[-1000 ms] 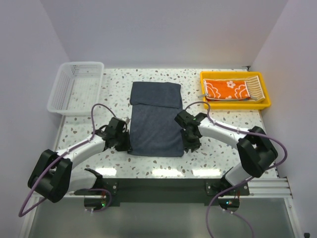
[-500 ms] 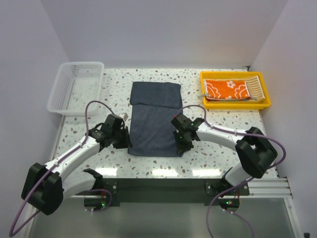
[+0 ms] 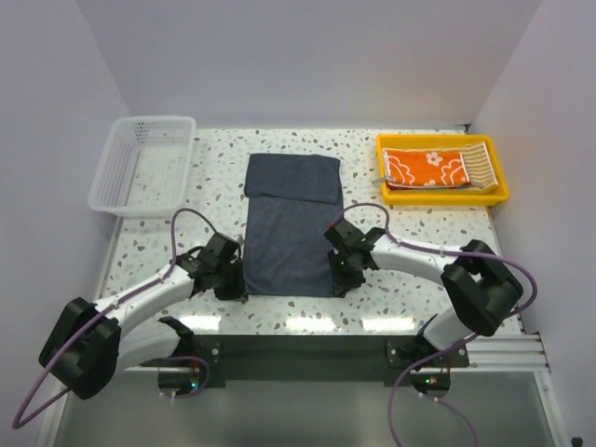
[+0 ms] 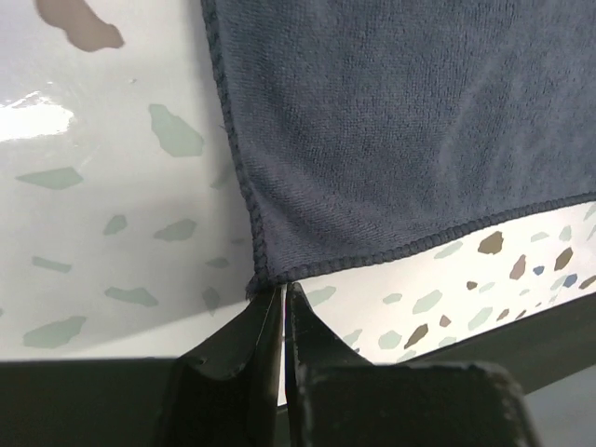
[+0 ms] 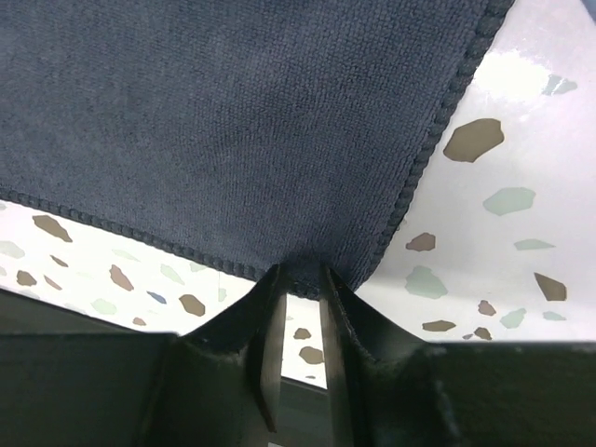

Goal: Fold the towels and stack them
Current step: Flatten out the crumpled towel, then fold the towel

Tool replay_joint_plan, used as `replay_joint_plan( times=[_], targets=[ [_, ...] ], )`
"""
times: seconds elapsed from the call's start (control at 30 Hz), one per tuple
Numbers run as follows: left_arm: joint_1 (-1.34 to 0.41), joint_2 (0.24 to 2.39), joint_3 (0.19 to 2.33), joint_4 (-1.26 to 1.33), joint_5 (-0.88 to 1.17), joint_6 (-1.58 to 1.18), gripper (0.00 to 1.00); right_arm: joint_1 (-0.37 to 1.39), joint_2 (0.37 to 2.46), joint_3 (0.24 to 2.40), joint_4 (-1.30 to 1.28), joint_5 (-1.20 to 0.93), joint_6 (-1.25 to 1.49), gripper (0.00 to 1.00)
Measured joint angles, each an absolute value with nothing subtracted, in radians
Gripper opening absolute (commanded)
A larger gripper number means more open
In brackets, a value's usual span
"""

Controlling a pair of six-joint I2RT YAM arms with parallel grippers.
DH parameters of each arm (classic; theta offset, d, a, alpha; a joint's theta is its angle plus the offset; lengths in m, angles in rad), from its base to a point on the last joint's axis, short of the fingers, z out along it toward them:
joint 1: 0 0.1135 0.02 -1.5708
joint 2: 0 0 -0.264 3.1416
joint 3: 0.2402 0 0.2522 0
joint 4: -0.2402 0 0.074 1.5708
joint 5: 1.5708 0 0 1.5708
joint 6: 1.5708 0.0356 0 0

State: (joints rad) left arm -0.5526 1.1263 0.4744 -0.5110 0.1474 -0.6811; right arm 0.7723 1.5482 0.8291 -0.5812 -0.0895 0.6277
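Observation:
A dark blue-grey towel (image 3: 289,233) lies flat mid-table, its far end folded over into a wider band. My left gripper (image 3: 235,284) sits at the towel's near left corner. In the left wrist view its jaws (image 4: 282,289) are shut at the very tip of that corner (image 4: 261,275). My right gripper (image 3: 340,279) is at the near right corner. The right wrist view shows its fingertips (image 5: 300,275) slightly apart at the towel's hem (image 5: 307,270). An orange flower-print towel (image 3: 424,168) lies folded on a tan striped towel (image 3: 477,163).
The yellow tray (image 3: 442,197) at the far right holds the two folded towels. A white mesh basket (image 3: 144,163) stands at the far left. The table's near edge runs just this side of both grippers.
The left gripper came back towards the near edge, still shut, to the towel's near left corner. The right gripper slid slightly left and is still slightly open at the near right corner.

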Motion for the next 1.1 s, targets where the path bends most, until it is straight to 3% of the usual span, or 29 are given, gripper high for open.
replay_joint_plan(
  times=[0.17,0.3,0.33,0.37,0.5,0.7,0.87,1.1],
  targets=[
    [-0.553,1.08,0.501,-0.564,0.104,-0.714,0.21,0.766,1.507,0.867,-0.636,-0.057,0.619,0.39],
    [-0.554,1.072,0.652,-0.633,0.042,-0.713,0.34,0.698,1.469,0.971,-0.647,-0.041,0.59,0.49],
    [-0.552,1.073,0.693,-0.638,0.027,-0.711,0.39,0.668,1.461,0.996,-0.634,-0.041,0.58,0.5],
    [-0.548,1.077,0.743,-0.636,0.005,-0.705,0.52,0.629,1.452,1.017,-0.619,-0.043,0.571,0.5],
    [-0.439,1.138,0.896,-0.58,-0.019,-0.644,0.62,0.467,1.451,1.073,-0.522,-0.064,0.555,0.5],
    [-0.271,1.439,1.07,-0.449,-0.003,-0.556,0.59,0.317,1.598,1.163,-0.361,-0.123,0.573,0.45],
    [-0.213,1.695,1.209,-0.364,0.061,-0.529,0.49,0.301,1.79,1.246,-0.248,-0.17,0.604,0.37],
    [-0.146,1.937,1.366,-0.282,0.137,-0.529,0.47,0.298,1.981,1.329,-0.175,-0.203,0.638,0.37]
  ],
)
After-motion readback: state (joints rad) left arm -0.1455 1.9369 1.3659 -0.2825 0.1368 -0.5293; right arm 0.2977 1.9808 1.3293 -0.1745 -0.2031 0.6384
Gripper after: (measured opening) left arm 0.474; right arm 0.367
